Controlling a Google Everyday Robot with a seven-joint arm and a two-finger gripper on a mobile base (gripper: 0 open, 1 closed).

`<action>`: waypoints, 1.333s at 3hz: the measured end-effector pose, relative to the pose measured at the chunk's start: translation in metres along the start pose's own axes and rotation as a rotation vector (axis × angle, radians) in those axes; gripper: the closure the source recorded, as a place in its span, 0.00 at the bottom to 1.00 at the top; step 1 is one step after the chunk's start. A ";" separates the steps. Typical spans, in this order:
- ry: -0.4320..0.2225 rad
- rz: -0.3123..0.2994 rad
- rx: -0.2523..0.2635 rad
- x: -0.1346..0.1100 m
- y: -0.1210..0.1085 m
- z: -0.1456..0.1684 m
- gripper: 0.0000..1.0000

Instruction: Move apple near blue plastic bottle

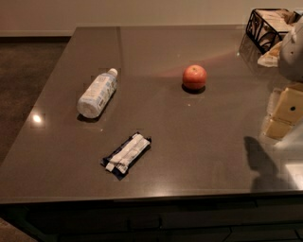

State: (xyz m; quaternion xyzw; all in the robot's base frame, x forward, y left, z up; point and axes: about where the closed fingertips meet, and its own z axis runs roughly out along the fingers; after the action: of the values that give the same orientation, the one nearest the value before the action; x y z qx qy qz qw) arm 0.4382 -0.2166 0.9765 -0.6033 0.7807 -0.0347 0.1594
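Fingers (289,106) on the gripper (275,116) look parted and empty, two blocky cream pads with a wide gap between them, hanging over the right edge of the table (189,142). The pale arm (294,47) above them is cut off by the frame.

The table is a big slab, dark grey-brown and polished enough to mirror stuff; you get light glints on the left and a soft shadow under the gripper. A plain light wall (118,12) runs behind it, and the dark, matte floor (23,80) on the left looks like carpet.

The apple (194,77) sits upright right of centre, round, red-orange and smooth. The bottle (97,93) lies on its side over on the left, clear bluish plastic, pale label, white cap pointing away. So those two are well apart. A flat packet (127,153), dark blue and white and crinkly, lies nearer the front edge. A black wire basket (265,28) sits at the far right corner with pale stuff in it.
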 end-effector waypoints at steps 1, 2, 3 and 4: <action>0.000 0.000 0.000 0.000 0.000 0.000 0.00; -0.004 0.014 0.011 -0.002 -0.004 0.001 0.00; -0.011 0.054 0.043 -0.014 -0.023 0.015 0.00; -0.033 0.127 0.088 -0.032 -0.057 0.037 0.00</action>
State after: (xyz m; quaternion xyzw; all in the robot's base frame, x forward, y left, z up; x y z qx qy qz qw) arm 0.5092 -0.1967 0.9618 -0.5454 0.8124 -0.0489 0.2003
